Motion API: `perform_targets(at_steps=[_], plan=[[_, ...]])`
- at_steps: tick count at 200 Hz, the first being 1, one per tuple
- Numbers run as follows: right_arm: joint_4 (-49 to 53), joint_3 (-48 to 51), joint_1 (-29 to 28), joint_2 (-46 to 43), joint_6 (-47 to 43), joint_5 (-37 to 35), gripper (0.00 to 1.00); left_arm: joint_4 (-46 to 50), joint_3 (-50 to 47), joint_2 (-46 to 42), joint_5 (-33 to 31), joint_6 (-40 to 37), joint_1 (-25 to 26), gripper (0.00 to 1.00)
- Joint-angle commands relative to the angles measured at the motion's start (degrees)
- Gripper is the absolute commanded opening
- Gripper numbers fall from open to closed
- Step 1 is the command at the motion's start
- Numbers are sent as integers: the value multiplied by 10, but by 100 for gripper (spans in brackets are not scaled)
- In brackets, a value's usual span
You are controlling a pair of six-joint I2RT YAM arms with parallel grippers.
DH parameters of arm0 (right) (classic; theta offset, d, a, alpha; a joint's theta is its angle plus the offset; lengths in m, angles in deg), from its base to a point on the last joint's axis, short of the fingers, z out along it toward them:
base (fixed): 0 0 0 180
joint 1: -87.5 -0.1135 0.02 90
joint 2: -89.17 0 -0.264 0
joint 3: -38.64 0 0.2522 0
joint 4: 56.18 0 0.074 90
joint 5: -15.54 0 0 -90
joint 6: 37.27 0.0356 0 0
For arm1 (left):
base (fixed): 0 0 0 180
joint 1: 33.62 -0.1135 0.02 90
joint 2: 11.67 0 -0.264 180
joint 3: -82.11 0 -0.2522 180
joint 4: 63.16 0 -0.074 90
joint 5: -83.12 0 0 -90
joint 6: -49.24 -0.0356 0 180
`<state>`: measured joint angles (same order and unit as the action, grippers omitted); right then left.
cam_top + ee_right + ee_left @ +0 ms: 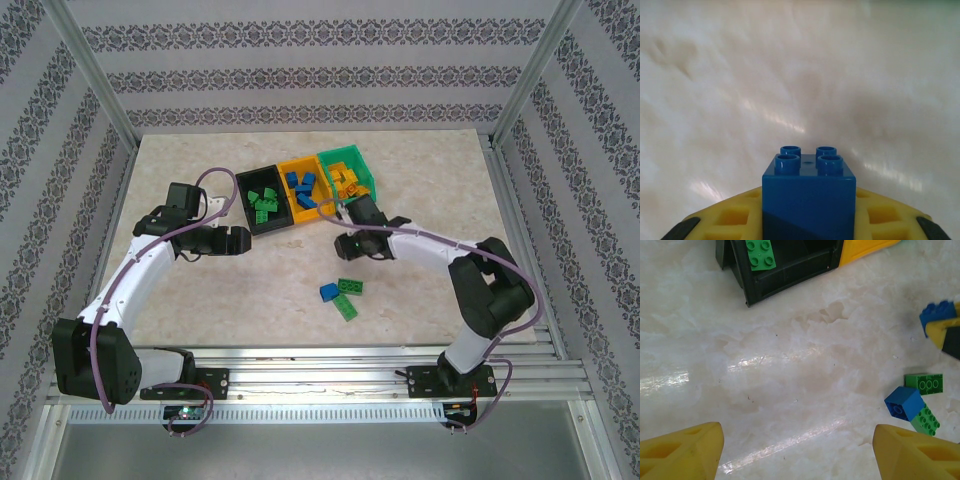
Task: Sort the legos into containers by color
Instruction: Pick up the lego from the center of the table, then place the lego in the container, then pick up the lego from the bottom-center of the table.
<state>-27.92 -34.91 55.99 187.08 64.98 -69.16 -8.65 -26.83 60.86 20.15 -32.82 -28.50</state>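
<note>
I'm pinching a small blue studded plastic brick [808, 187] by its flat sides in the right hand [347, 243]; probably light, rigid, slick; left hand [797, 455] hanging open, empty.

Seemingly marble tabletop [250, 290], patterned walls [300, 70]

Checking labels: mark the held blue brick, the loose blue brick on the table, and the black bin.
Held blue brick [809, 197]: right wrist view, front face.
Loose blue brick [905, 399]: left wrist view, upper face.
Black bin [790, 275]: left wrist view, near wall.
</note>
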Motion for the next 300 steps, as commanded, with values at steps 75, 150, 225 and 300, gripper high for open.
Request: perform_targets(at_steps=[75, 150, 225, 300], plan=[[-28, -321, 43, 211, 13, 45, 29, 4, 4, -26, 3, -1, -15, 79], [-50, -229, 36, 139, 13, 62, 47, 1, 3, -26, 10, -1, -15, 79], [6, -31, -1, -11, -31, 105, 48, -2, 4, -13, 22, 1, -16, 79], [154, 11, -62, -55, -75, 144, 47, -3, 8, 0, 30, 2, -18, 79]])
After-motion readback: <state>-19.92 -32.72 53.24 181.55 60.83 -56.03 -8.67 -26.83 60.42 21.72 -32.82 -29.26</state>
